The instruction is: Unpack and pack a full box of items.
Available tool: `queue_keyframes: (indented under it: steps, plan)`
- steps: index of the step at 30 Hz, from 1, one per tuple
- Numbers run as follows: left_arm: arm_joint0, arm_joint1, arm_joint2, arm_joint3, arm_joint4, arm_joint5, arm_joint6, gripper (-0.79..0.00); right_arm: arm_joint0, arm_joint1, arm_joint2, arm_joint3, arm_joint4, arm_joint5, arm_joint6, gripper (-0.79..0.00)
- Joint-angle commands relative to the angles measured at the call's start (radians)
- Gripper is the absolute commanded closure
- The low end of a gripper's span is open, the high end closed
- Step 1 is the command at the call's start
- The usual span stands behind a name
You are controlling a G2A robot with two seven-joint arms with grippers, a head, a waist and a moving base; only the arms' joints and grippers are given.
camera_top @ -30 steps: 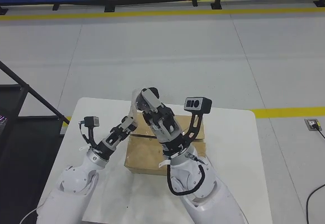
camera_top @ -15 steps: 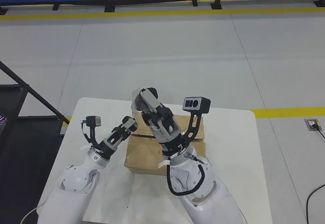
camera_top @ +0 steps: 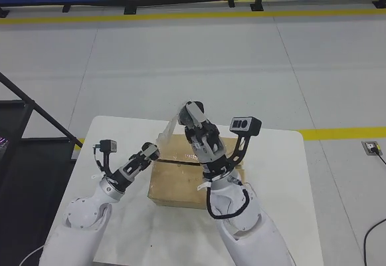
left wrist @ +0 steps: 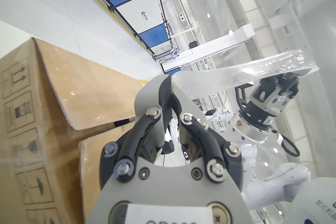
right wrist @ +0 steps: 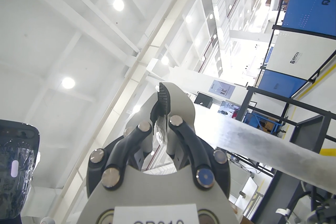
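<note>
On the table (camera_top: 113, 133), the box (camera_top: 179, 179) sits mid-surface with its top flaps down and the seam partly stripped. I'd call this the unsealing step, early in the unpack.

Right gripper (camera_top: 189, 110) is up high over the box's far edge, clamped on the free end of the tape (camera_top: 171, 130). In its wrist view I can see crumpled clear film pinched between the pads of the right gripper (right wrist: 164, 104), and the tape (right wrist: 262, 141) runs off taut. It's held high so the strip peels up and away from the cardboard.

Left gripper (camera_top: 154, 151) is low, just beside the box's upper left edge. In its wrist view the left gripper (left wrist: 170, 88) has fingers closed together. The tape (left wrist: 236, 75) passes right by its tip up to the right gripper (left wrist: 282, 79). I can't tell if the lower end is caught in it or just runs behind. My guess is it's there to take the tape's other end.

Risk: the tape tears or lifts the box.
</note>
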Motion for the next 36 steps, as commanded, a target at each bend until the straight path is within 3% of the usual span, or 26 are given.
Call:
queue_keyframes:
  steps: [1,8,15,23,36]
  plan:
    - [0.011,0.009,-0.030,-0.016,0.009,0.017,-0.044,0.000,-0.018,0.004,0.016,0.004,-0.001,0.010,0.012,0.000]
    - [0.025,0.045,-0.136,-0.065,0.024,0.158,-0.253,0.000,-0.102,0.020,0.070,-0.013,-0.022,0.106,0.054,0.000]
    - [0.000,0.067,-0.184,-0.075,0.046,0.263,-0.362,0.000,-0.197,0.035,0.113,-0.056,-0.044,0.150,0.072,0.000]
    - [-0.044,0.070,-0.138,-0.046,0.092,0.331,-0.351,0.000,-0.299,0.049,0.135,-0.103,-0.092,0.215,0.067,0.000]
    - [-0.112,0.078,-0.098,0.008,0.123,0.381,-0.380,0.000,-0.371,0.064,0.167,-0.119,-0.077,0.279,0.079,0.000]
